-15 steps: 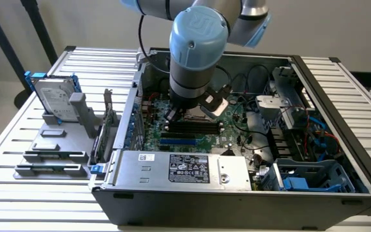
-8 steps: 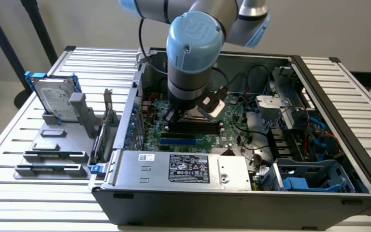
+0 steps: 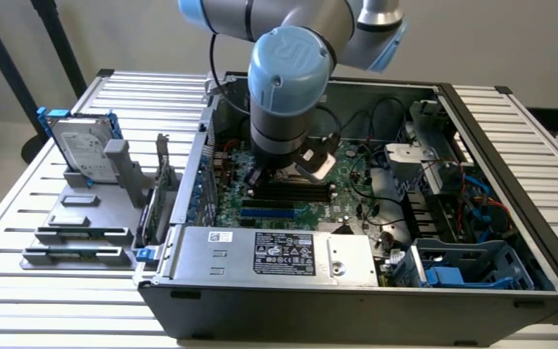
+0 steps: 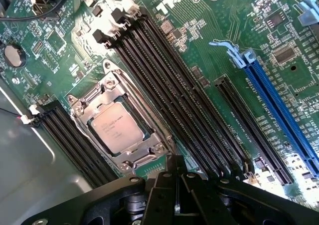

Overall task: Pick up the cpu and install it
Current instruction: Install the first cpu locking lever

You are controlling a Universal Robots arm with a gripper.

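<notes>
CPU, silvery top upward, sits flat inside the metal socket frame on the green motherboard; we see nothing touching it. Just beside the socket run four long dark memory slots, and a second set of dark slots lies along its other side. A long blue expansion slot lies farther off, well apart from the chip. We see the black gripper in the wrist view, poised above the board near the socket frame; its fingers appear drawn together with only a thin seam between them, and they hold nothing. In the exterior view, we see the arm reaching down into the open computer case, its wrist over the motherboard. Toward the exterior view's left, a grey parts holder carries a hard drive in a blue frame, standing upright, well apart from the case's interior.
</notes>
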